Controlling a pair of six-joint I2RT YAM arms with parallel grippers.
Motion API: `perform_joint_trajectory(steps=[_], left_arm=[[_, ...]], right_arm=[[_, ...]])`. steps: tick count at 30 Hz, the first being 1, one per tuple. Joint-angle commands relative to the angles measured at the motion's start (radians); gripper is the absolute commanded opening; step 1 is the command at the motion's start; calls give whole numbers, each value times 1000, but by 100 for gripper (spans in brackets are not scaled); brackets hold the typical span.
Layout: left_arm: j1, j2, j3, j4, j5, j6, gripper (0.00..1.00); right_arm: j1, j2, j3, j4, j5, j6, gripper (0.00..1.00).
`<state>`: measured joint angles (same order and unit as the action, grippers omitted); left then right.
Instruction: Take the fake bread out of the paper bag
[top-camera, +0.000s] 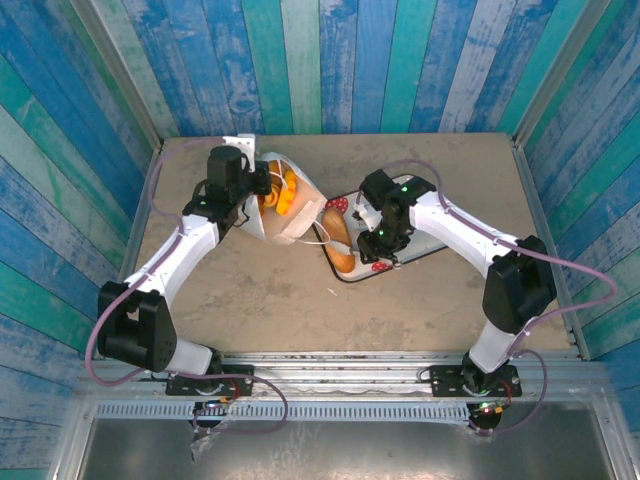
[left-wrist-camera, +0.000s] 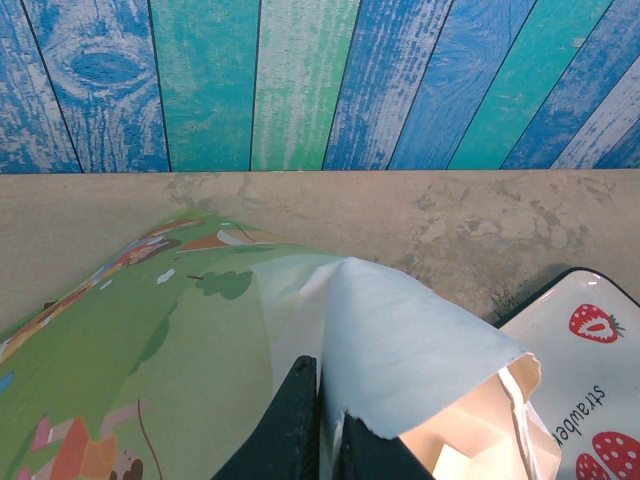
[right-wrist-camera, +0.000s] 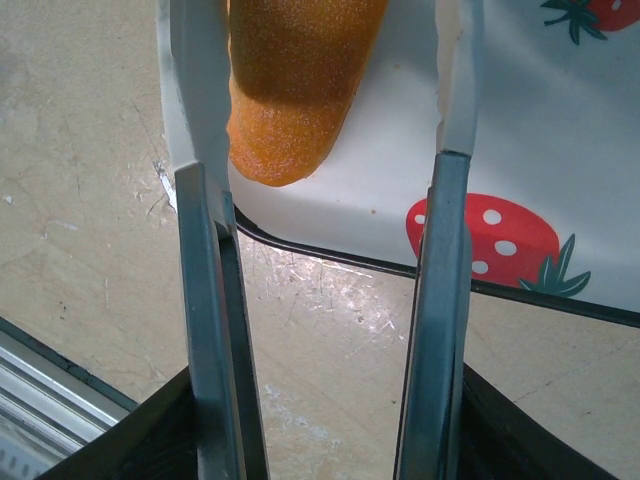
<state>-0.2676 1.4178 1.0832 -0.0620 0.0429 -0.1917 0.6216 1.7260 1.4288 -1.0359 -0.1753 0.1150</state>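
Partway: some bread (top-camera: 344, 262) lay on the tray (top-camera: 372, 271), more sat in the bag (top-camera: 285, 232).
My left pincer (left-wrist-camera: 320, 435) was clamped on the bag's paper rim. The bag lay tipped at the far left of the table (top-camera: 300, 310), its mouth toward the tray. My right pincer (right-wrist-camera: 328, 90) stood open over the tray's near-left corner, gripping nothing, with an orange piece just beside its left finger (right-wrist-camera: 210, 300). From above I saw two or so pieces on the tray and orange croissants (top-camera: 284, 196) in the bag's mouth, so I judged the job roughly half done. The top view gave me that count. My left wrist view hid the bag's inside but made the pinch plain. My right wrist view showed the gap between the fingers, too small to read from above.
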Motion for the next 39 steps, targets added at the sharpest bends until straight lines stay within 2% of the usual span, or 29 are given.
perform_joint_trajectory(steps=[1, 9, 11, 17, 25, 29, 33, 39], left_arm=[[-1, -36, 35, 19, 9, 4, 9], [-1, -40, 44, 3, -5, 20, 9], [0, -43, 47, 1, -9, 22, 9], [-1, -48, 48, -3, -9, 21, 9], [-1, -45, 37, 7, 6, 12, 9], [-1, -42, 35, 10, 7, 14, 9], [-1, -41, 36, 10, 9, 13, 9], [-1, -41, 36, 17, 14, 9, 9]], right_arm=[[0, -33, 18, -10, 5, 1, 55], [-16, -100, 2, -13, 3, 2, 55], [-49, -126, -2, -19, 6, 2, 54], [-63, -213, -11, -34, 1, 18, 50], [-60, -357, -19, 1, -146, 73, 47], [-52, -408, -23, 60, -267, 103, 47], [-13, -401, -17, 115, -328, 142, 47], [49, -306, 1, 183, -372, 192, 46]])
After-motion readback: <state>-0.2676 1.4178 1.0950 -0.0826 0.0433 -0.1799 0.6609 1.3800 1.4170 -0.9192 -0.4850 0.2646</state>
